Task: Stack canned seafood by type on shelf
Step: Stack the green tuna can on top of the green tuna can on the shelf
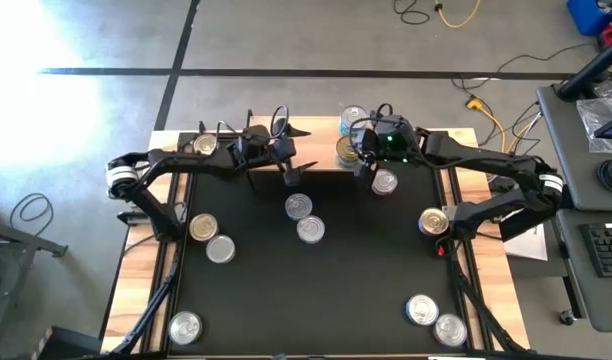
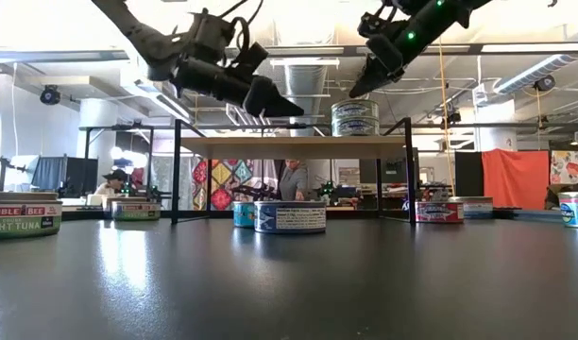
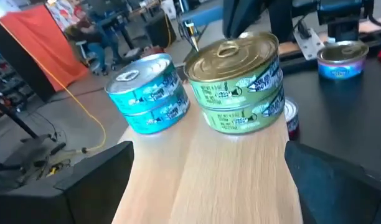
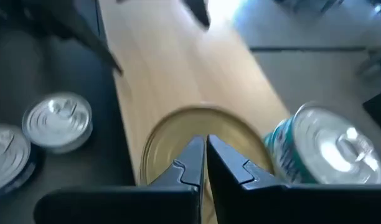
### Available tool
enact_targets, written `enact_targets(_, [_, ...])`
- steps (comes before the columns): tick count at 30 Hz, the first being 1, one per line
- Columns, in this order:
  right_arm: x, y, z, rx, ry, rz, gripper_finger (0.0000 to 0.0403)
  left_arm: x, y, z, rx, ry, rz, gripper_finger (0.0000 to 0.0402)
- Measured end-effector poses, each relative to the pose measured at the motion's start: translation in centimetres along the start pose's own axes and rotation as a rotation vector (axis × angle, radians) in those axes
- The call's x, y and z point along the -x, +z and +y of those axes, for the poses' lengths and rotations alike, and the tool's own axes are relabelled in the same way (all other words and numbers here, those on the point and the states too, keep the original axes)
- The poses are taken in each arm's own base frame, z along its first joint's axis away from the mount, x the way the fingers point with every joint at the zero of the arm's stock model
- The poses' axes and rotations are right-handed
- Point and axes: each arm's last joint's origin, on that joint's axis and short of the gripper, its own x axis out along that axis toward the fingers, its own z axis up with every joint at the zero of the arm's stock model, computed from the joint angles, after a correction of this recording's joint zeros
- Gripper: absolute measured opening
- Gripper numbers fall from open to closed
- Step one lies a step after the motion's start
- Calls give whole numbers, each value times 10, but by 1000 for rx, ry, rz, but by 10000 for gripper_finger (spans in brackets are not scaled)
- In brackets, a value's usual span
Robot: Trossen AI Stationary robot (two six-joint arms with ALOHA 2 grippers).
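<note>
- the shelf (image 3: 240,168), a light-wood board on thin black legs, stood at the far edge of the black table (image 1: 316,290).
- on the board sat two short stacks side by side: two gold-lidded green cans (image 3: 235,87) and, just beside them, two silver-lidded teal cans (image 3: 148,93).
- the right gripper (image 4: 205,163) hovered directly over the gold lid (image 4: 172,140), its fingers pressed together and holding nothing.
- the left gripper (image 1: 288,172) hung above the shelf's other end, its fingers (image 3: 84,186) spread wide and empty, apart from both stacks.
- a red-labelled can (image 1: 384,182) lay on the table just in front of the shelf, near the right gripper.
- two silver-lidded cans (image 1: 304,218) lay touching near the table's middle.
- other cans were scattered: a pair at the left side (image 1: 211,238), one by the right arm (image 1: 433,221), a pair at the near right corner (image 1: 434,318), one at the near left corner (image 1: 185,325).
</note>
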Motion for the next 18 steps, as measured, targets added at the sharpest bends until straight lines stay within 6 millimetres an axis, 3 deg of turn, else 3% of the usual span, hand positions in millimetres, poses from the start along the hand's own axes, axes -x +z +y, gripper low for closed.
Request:
enact_targets(5, [-10, -7, 2, -22, 15, 65, 12, 4, -7, -3, -1, 23, -36, 400])
enact_targets(18, [-7, -12, -6, -12, -16, 111, 12, 4, -5, -2, -1, 45, -34, 400])
